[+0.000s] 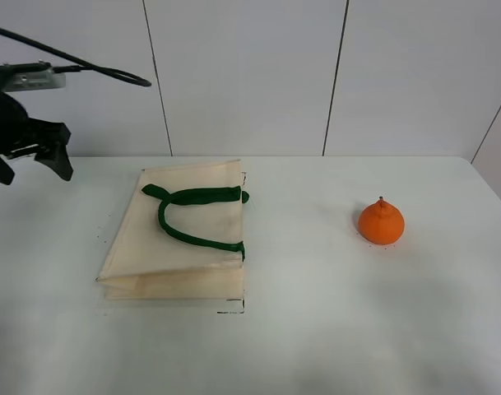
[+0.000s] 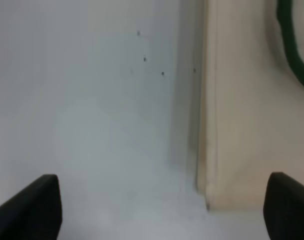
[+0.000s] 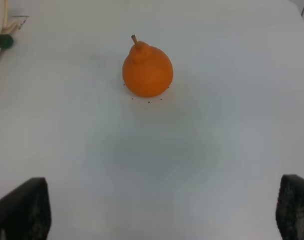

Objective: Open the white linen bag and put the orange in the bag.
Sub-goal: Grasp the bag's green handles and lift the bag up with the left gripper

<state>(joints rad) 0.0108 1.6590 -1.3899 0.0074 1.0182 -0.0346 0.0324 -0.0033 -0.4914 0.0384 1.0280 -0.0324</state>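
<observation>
The bag (image 1: 180, 239) lies flat and closed on the table (image 1: 316, 329), at about 9 o'clock from the table's middle. Its green handle (image 1: 197, 196) is looped across the top cloth, with both ends at the 3 o'clock edge, so the mouth probably faces that way. The orange (image 1: 381, 222) stands upright on the bare table at 3 o'clock from the bag, well apart from it, with nothing touching it.

The left gripper (image 1: 32, 169) hangs in the air at 10 o'clock from the bag, clear of the cloth, its fingers spread wide and empty. Its wrist view shows the bag's edge and corner just ahead, between the spread fingers. The right gripper (image 3: 159, 212) does not show in the high view. Its own camera shows both fingers wide apart and empty, with the orange ahead and centred between them.

Nothing has been opened or lifted yet, and the cloth is the likely trouble. Pinching both layers at once would lift the bag while its mouth stays shut. Grabbing only the handle could drag the light bag across the smooth table instead of parting it. The orange is round, with a narrow neck. An off-centre squeeze could roll it away or squirt it out. If the mouth sags as the fruit arrives, it could bump the rim and fall outside.
</observation>
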